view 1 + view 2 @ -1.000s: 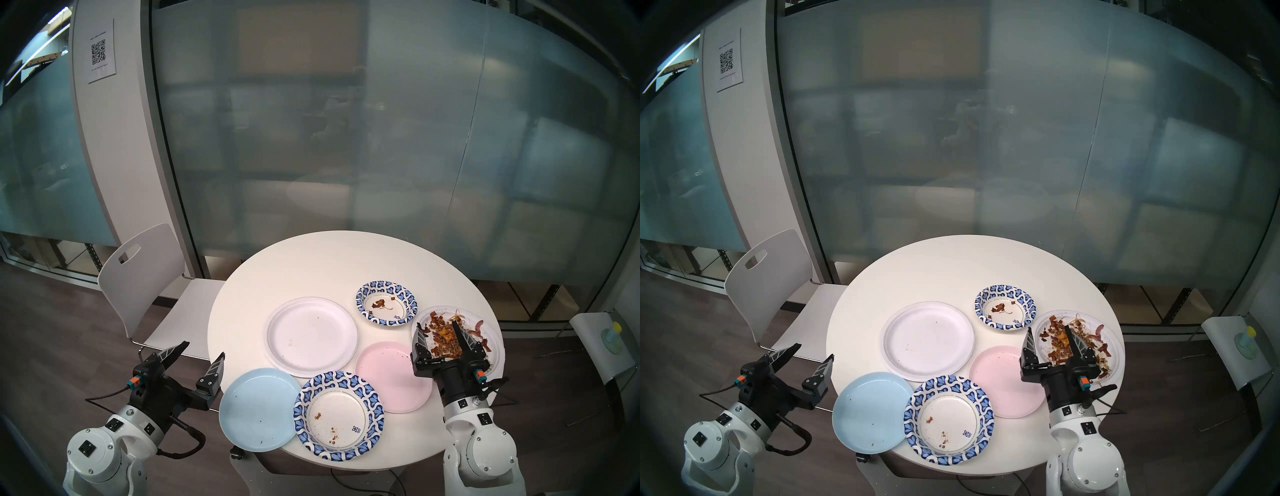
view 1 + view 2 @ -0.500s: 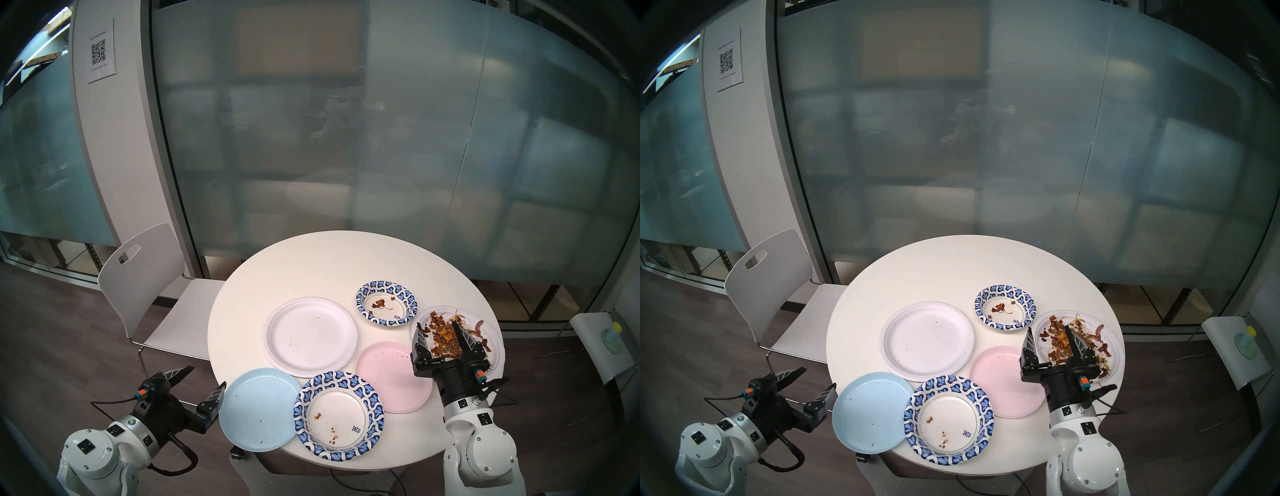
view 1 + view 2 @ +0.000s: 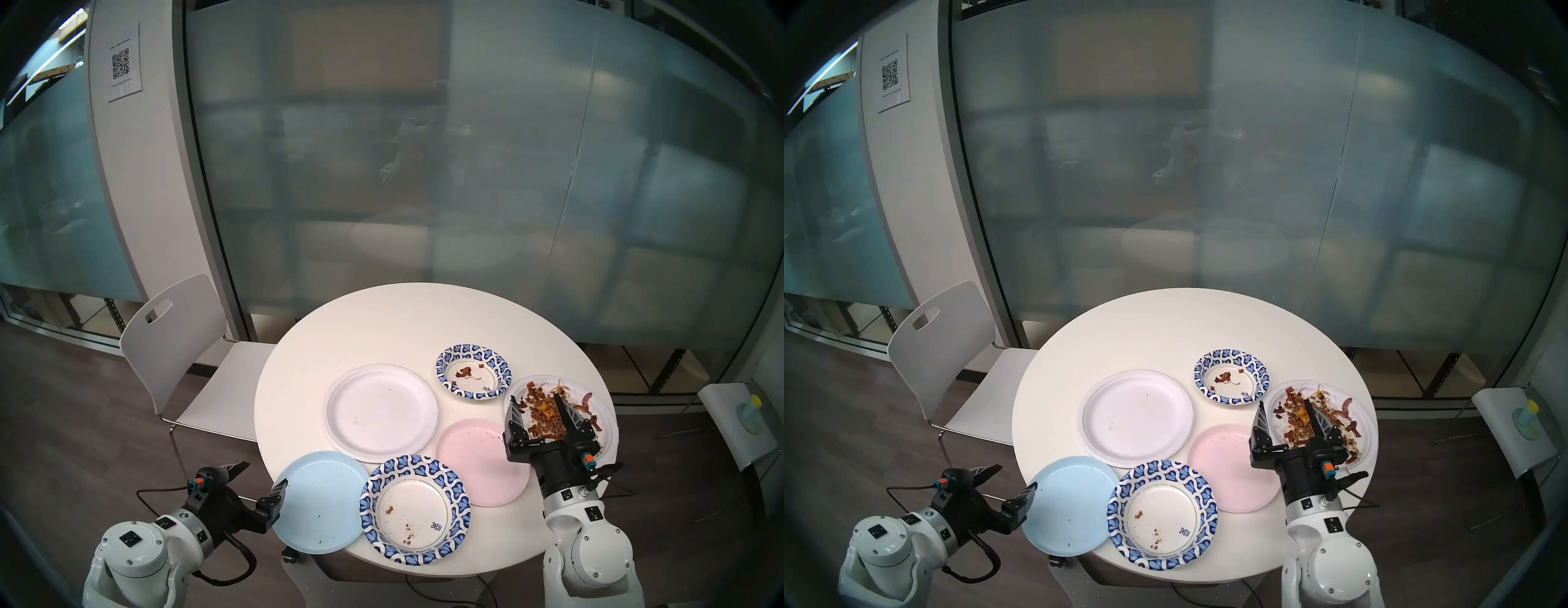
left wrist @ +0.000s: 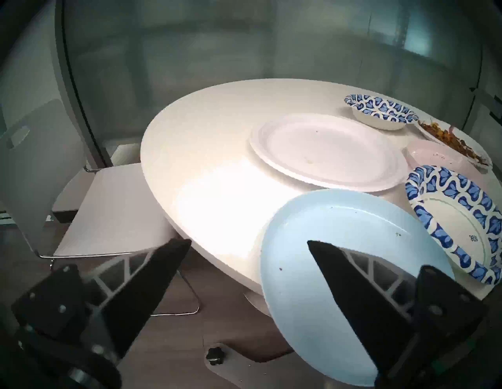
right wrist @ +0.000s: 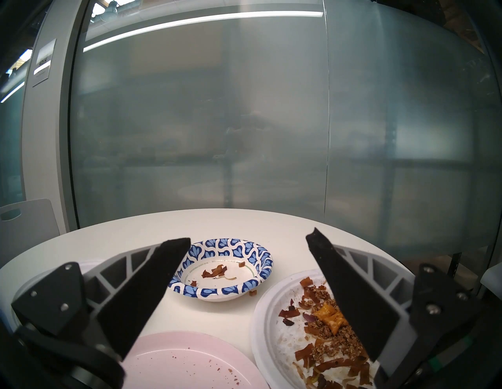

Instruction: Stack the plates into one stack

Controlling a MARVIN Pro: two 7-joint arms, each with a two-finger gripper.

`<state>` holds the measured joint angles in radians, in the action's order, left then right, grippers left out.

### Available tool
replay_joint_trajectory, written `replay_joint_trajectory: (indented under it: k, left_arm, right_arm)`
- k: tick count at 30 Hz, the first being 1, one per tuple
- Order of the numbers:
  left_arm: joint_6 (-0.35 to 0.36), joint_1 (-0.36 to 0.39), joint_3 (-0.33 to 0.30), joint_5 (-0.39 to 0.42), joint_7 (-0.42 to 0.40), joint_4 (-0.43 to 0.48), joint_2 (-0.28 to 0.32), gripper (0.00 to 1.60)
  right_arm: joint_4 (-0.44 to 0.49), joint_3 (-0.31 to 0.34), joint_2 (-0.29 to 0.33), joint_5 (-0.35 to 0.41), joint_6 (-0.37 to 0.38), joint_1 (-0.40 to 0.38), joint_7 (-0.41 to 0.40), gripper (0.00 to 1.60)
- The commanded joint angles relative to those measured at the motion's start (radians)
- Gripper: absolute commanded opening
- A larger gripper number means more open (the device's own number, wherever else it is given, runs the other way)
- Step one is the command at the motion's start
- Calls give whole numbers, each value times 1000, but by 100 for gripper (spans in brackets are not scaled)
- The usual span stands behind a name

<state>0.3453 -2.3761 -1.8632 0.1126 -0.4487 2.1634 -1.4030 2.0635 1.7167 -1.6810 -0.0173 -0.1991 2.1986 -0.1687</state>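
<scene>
Six plates lie singly on the round white table (image 3: 382, 322). They are a large white plate (image 3: 382, 412), a small blue-patterned bowl (image 3: 474, 371), a white plate with food scraps (image 3: 604, 424), a pink plate (image 3: 479, 463), a blue-patterned plate (image 3: 413, 509) and a pale blue plate (image 3: 318, 501) overhanging the near-left edge. There is no stack. My left gripper (image 3: 263, 473) is open at the blue plate's (image 4: 339, 244) left rim, one finger over the rim, the other off the table. My right gripper (image 3: 535, 399) hangs open above the scraps plate (image 5: 285, 326) and the pink plate (image 5: 190, 361).
A white chair (image 3: 178, 352) stands left of the table, close to my left arm. Frosted glass walls rise behind the table. A small stand with a yellow-capped item (image 3: 753, 409) is at the far right. The table's far edge is bare.
My left arm has dropped and swung right, bringing its open gripper to the pale blue plate's left rim. The right arm and all plates have not moved.
</scene>
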Motion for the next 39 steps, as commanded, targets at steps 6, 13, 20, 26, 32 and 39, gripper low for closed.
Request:
replay_joint_trajectory:
  k: [6, 13, 20, 26, 32, 39]
  left_arm:
    - [6, 71, 22, -20, 27, -36, 6, 159]
    - [5, 71, 24, -34, 29, -51, 16, 153]
    - [-3, 65, 35, -50, 35, -71, 15, 155]
    - [-6, 70, 43, -57, 38, -81, 14, 156]
    - [-5, 70, 48, -61, 41, -83, 11, 157]
    - [-19, 54, 58, -70, 43, -89, 14, 155]
  right_arm:
    - [21, -1, 0, 0, -4, -2, 0, 160]
    - [21, -1, 0, 0, -3, -2, 0, 160]
    - [21, -1, 0, 0, -3, -2, 0, 160]
    - [21, -1, 0, 0, -3, -2, 0, 160]
    - [21, -1, 0, 0, -3, -2, 0, 160]
    - [21, -1, 0, 0, -3, -2, 0, 160]
